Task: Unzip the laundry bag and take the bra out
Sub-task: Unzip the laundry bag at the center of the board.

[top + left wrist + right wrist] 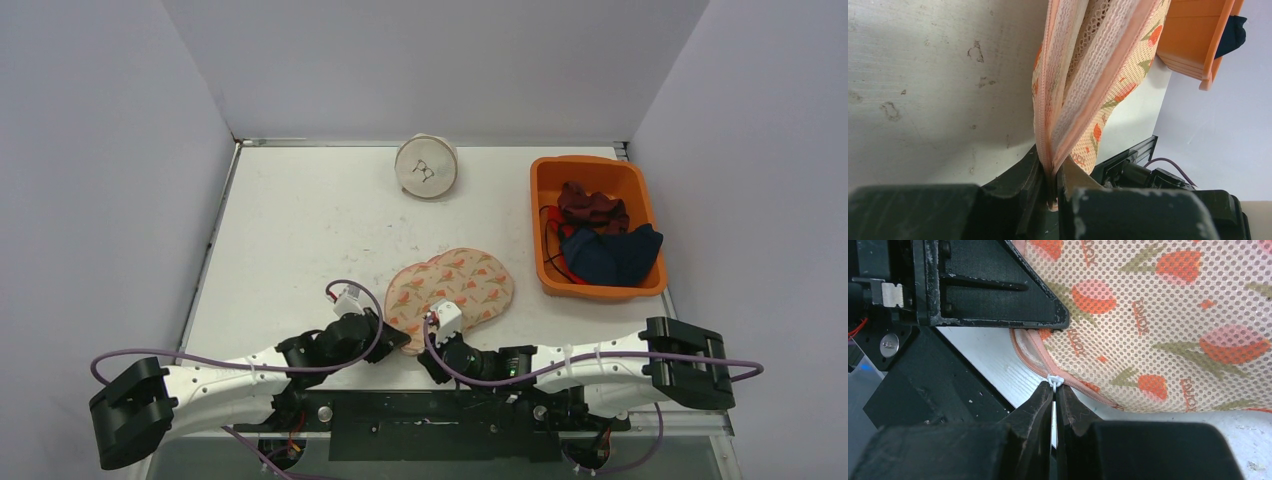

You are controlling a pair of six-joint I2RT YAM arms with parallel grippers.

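Observation:
The laundry bag (455, 285) is a peach mesh pouch with red tulip print, lying on the table near the front middle. My left gripper (395, 335) is shut on the bag's zipped edge (1050, 150), pinching the pink zipper tape at its left end. My right gripper (432, 330) is shut on the white zipper pull (1054, 381), which sits on the pink zipper line at the bag's lower left edge (1073, 385). The zipper looks open along the bag's left side. The bra is hidden inside the bag.
An orange bin (597, 225) with dark red and navy garments stands at the right. A white round mesh pouch (426, 166) stands at the back middle. The left gripper's black body (993, 285) is right beside the right fingers.

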